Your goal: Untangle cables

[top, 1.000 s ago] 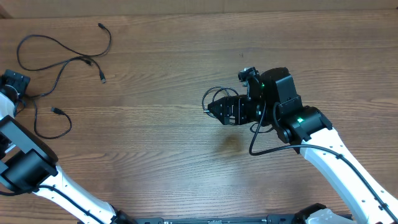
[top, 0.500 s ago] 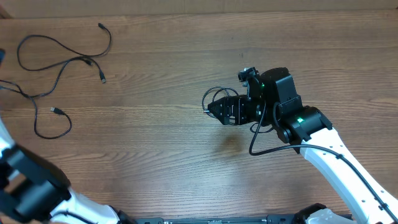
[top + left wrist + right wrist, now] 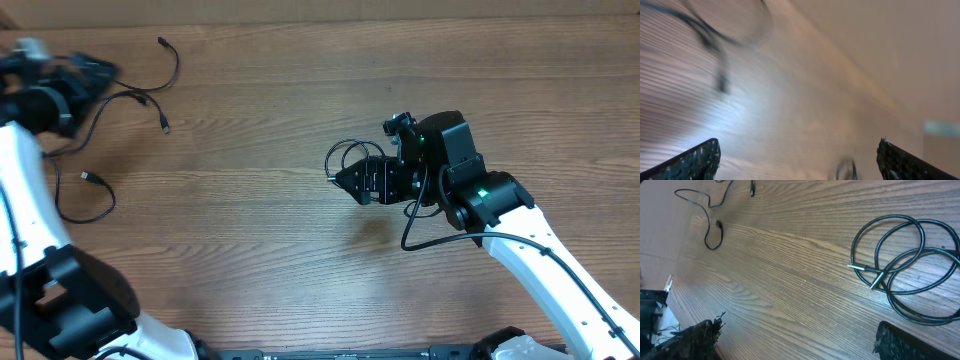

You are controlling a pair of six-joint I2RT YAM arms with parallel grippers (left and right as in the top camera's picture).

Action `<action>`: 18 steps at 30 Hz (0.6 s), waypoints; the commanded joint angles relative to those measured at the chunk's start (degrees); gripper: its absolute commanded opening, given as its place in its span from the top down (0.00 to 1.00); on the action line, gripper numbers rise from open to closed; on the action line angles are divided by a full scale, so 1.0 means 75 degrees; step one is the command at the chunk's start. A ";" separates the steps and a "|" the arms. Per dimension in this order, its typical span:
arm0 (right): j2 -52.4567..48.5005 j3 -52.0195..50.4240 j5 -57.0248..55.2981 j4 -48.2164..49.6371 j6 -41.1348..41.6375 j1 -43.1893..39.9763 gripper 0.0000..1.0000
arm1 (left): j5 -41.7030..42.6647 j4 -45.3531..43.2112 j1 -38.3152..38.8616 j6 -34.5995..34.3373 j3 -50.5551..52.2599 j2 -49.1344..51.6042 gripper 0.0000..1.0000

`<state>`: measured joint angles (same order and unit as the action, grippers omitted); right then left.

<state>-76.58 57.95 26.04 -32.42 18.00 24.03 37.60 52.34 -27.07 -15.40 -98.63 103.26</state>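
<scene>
The wooden table (image 3: 250, 240) carries both arms, whose bases sit at the near edge. In the middle of the table, the right gripper (image 3: 800, 325) points left, its jaws spread wide and holding nothing. Just beyond it lies a coiled cable (image 3: 905, 270), flat on the wood. Its loops overlap one another, and its two plug ends (image 3: 872, 277) lie close together at the edge of the loops. The gripper does not touch it.

Farther back at the far-left corner, the loose cables (image 3: 100, 110) lie spread out in long open curves, with small plugs (image 3: 165, 127) at their free ends. How many cords there are cannot be told. The left gripper (image 3: 798, 145) hangs over them, blurred in the overhead view, its fingers released and wide apart with nothing between them.
</scene>
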 commanded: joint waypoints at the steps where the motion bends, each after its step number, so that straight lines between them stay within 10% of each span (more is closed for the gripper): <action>1: -0.0003 0.0125 -0.0125 -0.0038 -0.0003 -0.0023 0.00 | 0.0323 0.0586 0.0822 0.1201 -0.0017 0.0029 0.00; 13: -0.0003 0.0125 -0.1964 -0.1081 0.0799 -0.1714 0.00 | -0.1521 0.1818 0.4733 0.1440 -0.0015 0.0064 0.00; 18: -0.0009 0.0122 -0.1938 -0.1215 0.0801 -0.2579 0.00 | -0.3150 0.1792 0.6169 0.0213 -0.0012 0.0076 0.00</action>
<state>-76.58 57.95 12.73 -41.25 23.31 7.57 24.91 65.80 14.72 -7.55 -98.63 103.26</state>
